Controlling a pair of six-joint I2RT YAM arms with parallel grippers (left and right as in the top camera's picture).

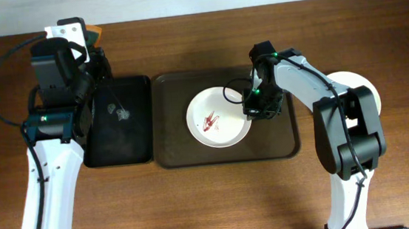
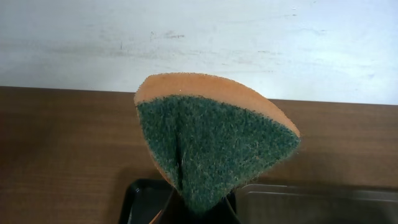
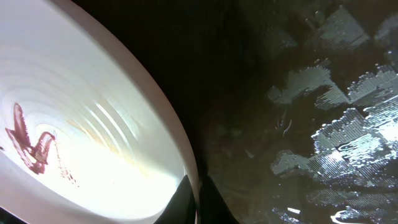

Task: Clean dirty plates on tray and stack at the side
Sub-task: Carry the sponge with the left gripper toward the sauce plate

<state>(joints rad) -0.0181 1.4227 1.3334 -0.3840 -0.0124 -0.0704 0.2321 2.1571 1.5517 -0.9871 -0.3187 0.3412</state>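
One white plate (image 1: 219, 117), glossy and ridged, red-smeared, sits on the brown tray (image 1: 173, 136); my right fingers (image 3: 212, 206) pinch its rim, I judge to steady it. My left fingers (image 2: 231, 213) clench a folded sponge (image 2: 211, 143), orange foam under coarse green scourer, raised off the tabletop (image 1: 197, 204) for scrubbing.

No writing legible in any view; no labels, brands, numbers or signs.

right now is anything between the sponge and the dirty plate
No, nothing visible. Only the flat black tray and the brown tray's edge lie below the path from the raised sponge to the dirty plate; the right gripper is at the plate's far, right rim.
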